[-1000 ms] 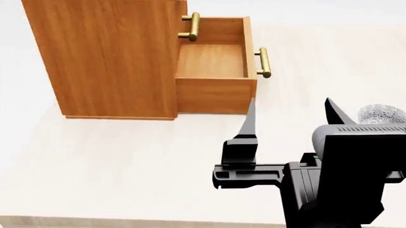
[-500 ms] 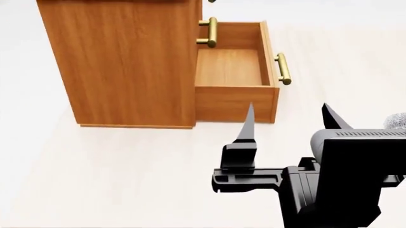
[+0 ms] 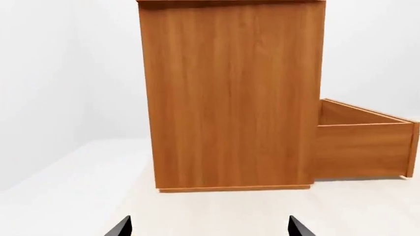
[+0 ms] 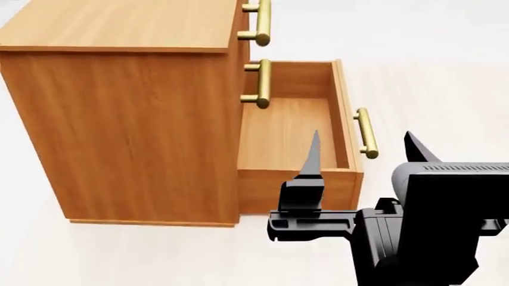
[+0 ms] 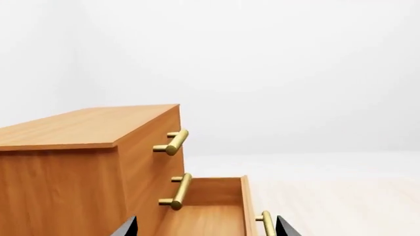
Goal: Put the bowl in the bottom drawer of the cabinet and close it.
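1. The right pincer (image 4: 362,155) stands wide open in the head view, its two dark tapered fingers pointing away from the robot with a broad gap between them, and nothing is held. The nearer-left finger (image 4: 312,156) overlaps the front corner of the open drawer in that view; the other finger rises from behind the black wrist block.
2. In the right wrist view the two fingertips (image 5: 127,227) show only as small dark corners at the frame's edge, far apart, with the drawer between them beyond.
3. The left pincer (image 3: 208,228) shows only in its own wrist view, as two small dark tips set well apart with nothing between them; it faces the plain side panel of the cabinet.
4. The bottom drawer (image 4: 290,134) is pulled out from the cabinet (image 4: 127,119), its wooden floor bare, its brass bar handle (image 4: 366,133) on the front panel facing away from the cabinet body.
5. The middle drawer's handle (image 4: 261,83) and the top drawer's handle (image 4: 260,22) sit on fronts flush with the cabinet face, above the open one.
6. The cabinet stands on the pale bench (image 4: 119,253).
7. The bowl cannot be seen in any of the three views, so I cannot tell where it is.
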Controlling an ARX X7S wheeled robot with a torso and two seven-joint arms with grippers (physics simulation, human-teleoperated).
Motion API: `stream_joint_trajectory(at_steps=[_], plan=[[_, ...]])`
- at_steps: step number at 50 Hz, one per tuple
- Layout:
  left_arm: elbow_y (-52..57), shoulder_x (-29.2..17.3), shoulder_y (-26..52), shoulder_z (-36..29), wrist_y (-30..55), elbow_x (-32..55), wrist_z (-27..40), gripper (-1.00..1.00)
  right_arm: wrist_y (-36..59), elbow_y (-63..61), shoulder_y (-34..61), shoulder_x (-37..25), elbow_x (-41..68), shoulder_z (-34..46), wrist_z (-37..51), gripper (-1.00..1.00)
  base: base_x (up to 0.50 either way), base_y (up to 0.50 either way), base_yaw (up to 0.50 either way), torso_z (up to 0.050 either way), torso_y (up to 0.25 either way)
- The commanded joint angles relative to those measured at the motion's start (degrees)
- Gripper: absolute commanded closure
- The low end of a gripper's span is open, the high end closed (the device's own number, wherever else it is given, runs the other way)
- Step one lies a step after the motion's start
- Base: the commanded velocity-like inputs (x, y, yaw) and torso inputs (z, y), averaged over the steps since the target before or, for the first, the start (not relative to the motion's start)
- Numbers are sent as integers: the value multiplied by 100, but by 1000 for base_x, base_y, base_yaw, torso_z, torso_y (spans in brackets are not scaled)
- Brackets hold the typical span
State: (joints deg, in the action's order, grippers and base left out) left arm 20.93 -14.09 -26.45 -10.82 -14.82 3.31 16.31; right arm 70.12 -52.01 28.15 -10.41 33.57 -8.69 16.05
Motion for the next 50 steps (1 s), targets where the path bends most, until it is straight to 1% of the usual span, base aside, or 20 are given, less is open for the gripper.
stream_joint_trajectory(at_steps=[1, 28, 37, 45, 48, 50], plan=[[31, -50, 3, -40, 20, 21, 55, -100, -55, 39, -18, -24, 63, -3, 35, -100, 477, 0, 0, 0, 0], [-12, -144, 31, -129, -36, 46, 197, -100, -78, 147, 40, -83, 217, -38, 140, -100, 478, 0, 0, 0, 1], [-3, -175, 43, -166, -31, 65, 239, -100, -256, 304, -40, -173, 124, 116, 125, -100, 486, 0, 0, 0, 0], [-10, -206, 51, -195, -43, 79, 273, -100, -463, 867, 19, -298, -105, 401, 72, -100, 0, 0, 0, 0, 0], [-6, -224, 45, -198, -50, 94, 282, -100, -405, 1138, 110, -291, -65, 424, 18, -100, 0, 0, 0, 0, 0], [15, -237, 44, -201, -32, 100, 291, -100, -433, 1324, 170, -331, -228, 557, 110, -100, 0, 0, 0, 0, 0]])
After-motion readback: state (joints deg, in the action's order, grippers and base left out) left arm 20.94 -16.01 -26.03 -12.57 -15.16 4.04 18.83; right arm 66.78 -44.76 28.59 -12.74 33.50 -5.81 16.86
